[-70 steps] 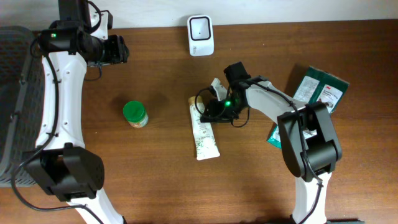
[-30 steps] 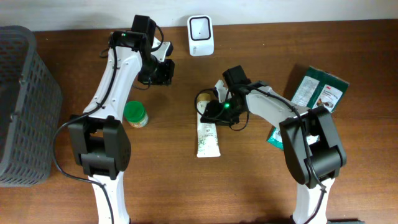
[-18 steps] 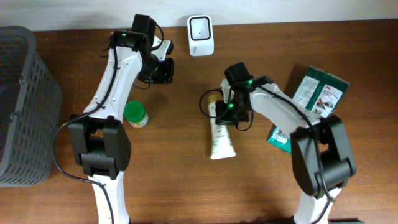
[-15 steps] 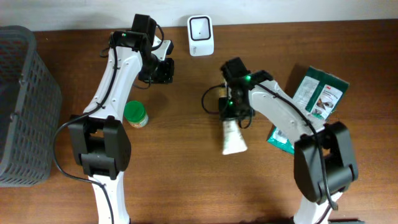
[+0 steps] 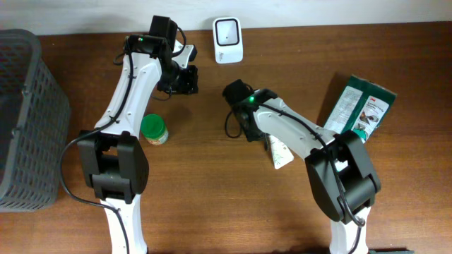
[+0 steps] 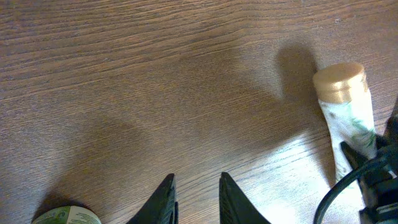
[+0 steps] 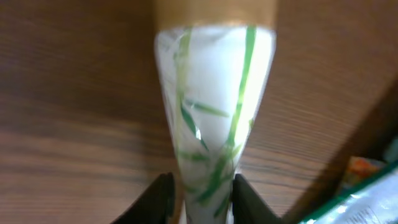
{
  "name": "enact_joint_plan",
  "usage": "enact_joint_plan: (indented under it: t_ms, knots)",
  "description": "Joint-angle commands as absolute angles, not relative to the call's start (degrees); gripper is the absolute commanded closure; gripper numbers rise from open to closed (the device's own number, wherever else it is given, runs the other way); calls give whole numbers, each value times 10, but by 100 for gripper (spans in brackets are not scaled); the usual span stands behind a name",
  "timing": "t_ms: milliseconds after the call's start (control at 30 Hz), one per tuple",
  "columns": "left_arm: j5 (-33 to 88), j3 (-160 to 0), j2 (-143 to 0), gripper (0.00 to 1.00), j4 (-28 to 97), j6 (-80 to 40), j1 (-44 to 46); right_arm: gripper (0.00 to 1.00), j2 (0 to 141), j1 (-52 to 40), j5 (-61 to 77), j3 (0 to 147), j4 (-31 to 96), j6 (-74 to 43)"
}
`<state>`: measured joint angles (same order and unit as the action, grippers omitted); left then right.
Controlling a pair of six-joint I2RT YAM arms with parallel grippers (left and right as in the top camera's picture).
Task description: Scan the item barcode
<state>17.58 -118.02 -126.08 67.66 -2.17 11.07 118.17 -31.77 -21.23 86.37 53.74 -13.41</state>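
Scan not done yet, I judge. Overhead — right gripper [image 5: 263, 137] holds gold-capped tube [image 5: 280, 153] mid-table, scanner [image 5: 228, 31] well apart at far edge. Left wrist: left gripper [image 6: 196, 198] jaws slightly apart, empty. Right wrist: fingers [image 7: 163, 198] clamped on tube.

Looks like a mock shop checkout on a lab bench. Shown by a scanner [image 5: 228, 39] well beyond the right gripper [image 7: 205, 202], a basket [image 5: 28, 120] well left of the left gripper [image 6: 196, 196], and retail goods on a wooden table [image 5: 198, 204]: tube [image 5: 280, 152] between the right gripper's fingers, jar [image 5: 153, 130] near the left gripper, packets [image 5: 360, 106] off to the right.
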Motion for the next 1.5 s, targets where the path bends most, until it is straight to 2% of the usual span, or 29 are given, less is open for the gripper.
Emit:
enact_joint_plan:
  t_ms: [0, 167, 433, 633, 700, 800, 833, 900, 967, 1000, 1100, 1233, 1467]
  knots:
    - [176, -1180, -1266, 78, 675, -17, 107, 71, 1178, -349, -141, 873, 535, -140]
    - [165, -1180, -1266, 78, 676, -17, 107, 70, 1177, -369, -125, 874, 531, -144]
    - [150, -1180, -1266, 76, 676, -17, 107, 70, 1127, -373, 45, 904, 536, -167]
    - [150, -1180, -1266, 76, 674, -17, 107, 70, 1156, -409, 50, 880, 502, -200]
    - [150, -1180, -1266, 76, 674, -17, 107, 77, 1155, -411, 41, 881, 496, -200]
    - [146, -1180, -1266, 76, 676, -17, 107, 78, 1104, -377, 13, 896, 514, -200]
    - [153, -1180, -1266, 79, 680, -18, 107, 78, 1083, -359, 7, 897, 526, -200]
    - [194, -1179, -1266, 95, 686, -24, 112, 78, 1038, -296, 4, 897, 569, -200]
    - [201, -1177, -1266, 100, 695, -36, 122, 78, 1033, -248, 11, 897, 609, -200]
    - [202, -1171, -1266, 100, 704, -52, 131, 81, 1039, -220, 30, 891, 624, -192]
    - [199, -1139, -1267, 100, 735, -89, 153, 81, 1082, -188, 110, 883, 627, -163]
    - [198, -1067, -1266, 100, 741, -109, 176, 85, 1141, -184, 136, 883, 618, -163]
    - [230, -1039, -1267, 100, 685, -109, 226, 86, 1183, -187, 193, 883, 588, -164]
